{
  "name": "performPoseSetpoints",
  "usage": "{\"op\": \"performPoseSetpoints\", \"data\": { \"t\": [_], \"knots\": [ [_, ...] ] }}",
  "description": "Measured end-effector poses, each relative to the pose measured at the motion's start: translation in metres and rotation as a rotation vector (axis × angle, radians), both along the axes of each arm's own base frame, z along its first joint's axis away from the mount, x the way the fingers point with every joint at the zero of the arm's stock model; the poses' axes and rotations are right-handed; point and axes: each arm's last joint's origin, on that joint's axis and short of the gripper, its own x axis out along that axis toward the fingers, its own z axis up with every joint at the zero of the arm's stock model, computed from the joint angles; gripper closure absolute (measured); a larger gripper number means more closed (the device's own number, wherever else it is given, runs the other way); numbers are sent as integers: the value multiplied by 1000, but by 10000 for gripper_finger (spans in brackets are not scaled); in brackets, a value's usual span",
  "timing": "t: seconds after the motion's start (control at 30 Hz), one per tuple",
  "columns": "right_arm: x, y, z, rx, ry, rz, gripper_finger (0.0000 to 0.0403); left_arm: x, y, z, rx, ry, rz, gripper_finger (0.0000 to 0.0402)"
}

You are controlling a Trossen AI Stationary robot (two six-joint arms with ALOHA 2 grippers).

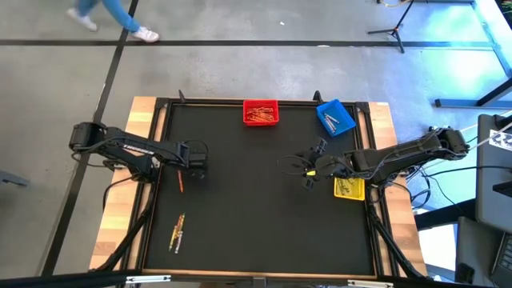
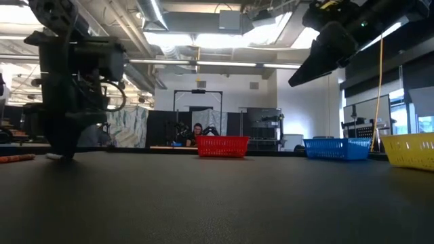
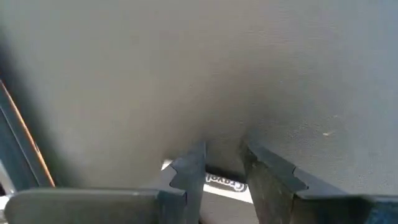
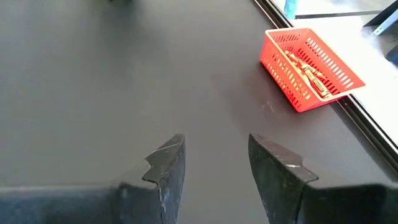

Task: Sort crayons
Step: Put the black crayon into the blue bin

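My left gripper [image 1: 196, 166] is down at the mat near its left side, pointing down, with its fingers a little apart. In the left wrist view a pale crayon with a printed label [image 3: 221, 182] lies on the mat across the gap between the fingertips [image 3: 222, 171], and one end [image 3: 166, 165] pokes out past a finger. An orange crayon [image 1: 181, 182] lies just near of this gripper, and it also shows in the low view [image 2: 17, 158]. A few more crayons [image 1: 178, 230] lie toward the near left. My right gripper [image 1: 302, 168] is open and empty, above the mat right of centre. My left gripper's fingertips stand over the pale crayon's middle [image 3: 221, 182] from above, with the crayon lying on the mat. The fingers themselves hide where they meet it, so I cannot tell whether they touch it.
A red bin [image 1: 261, 112] with several crayons stands at the far edge, and it also shows in the right wrist view [image 4: 311, 68]. A blue bin [image 1: 336, 117] is to its right. A yellow bin [image 1: 349, 187] is at the right edge under the right arm. A person walks beyond the table.
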Motion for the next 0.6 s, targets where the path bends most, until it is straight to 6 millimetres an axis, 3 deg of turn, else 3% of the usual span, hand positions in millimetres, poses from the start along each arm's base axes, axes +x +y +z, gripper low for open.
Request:
{"op": "performPoseSetpoints", "data": {
  "t": [0.23, 0.43, 0.6],
  "knots": [
    [0, 0, 0, 3, -6, 3, 230, 11, -3, 11, 18, -15, -102, 292],
    [0, 0, 0, 3, -5, 4, 230, 22, -13, 29, -25, 28, -430, 292],
    [0, 0, 0, 6, -5, 6, 230, 22, -19, 32, -48, 95, -687, 292]
  ]
}}
